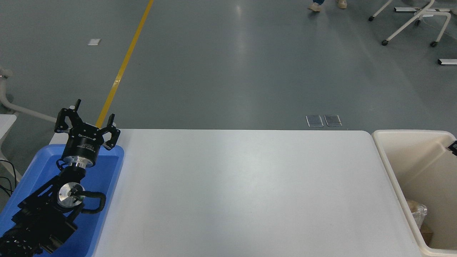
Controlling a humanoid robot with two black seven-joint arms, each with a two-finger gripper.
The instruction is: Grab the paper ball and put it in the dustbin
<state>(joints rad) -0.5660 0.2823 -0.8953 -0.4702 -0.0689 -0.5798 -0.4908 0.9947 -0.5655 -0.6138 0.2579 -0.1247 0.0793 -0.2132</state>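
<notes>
The cream-beige dustbin (414, 160) stands at the table's right end. The tan paper ball (411, 205) lies at its bottom, next to a clear plastic wad (420, 211). Only a small black piece of my right gripper (453, 147) shows at the picture's right edge, above the bin's inside; its state is hidden. My left gripper (94, 111) is parked open and empty over the blue tray at the lower left.
A shallow blue tray (107, 171) sits on the white table's (242, 192) left end under the left arm. A brown scrap (426, 236) also lies in the bin. A person's feet (316, 6) show on the floor far behind, near wheeled chair legs (410, 21).
</notes>
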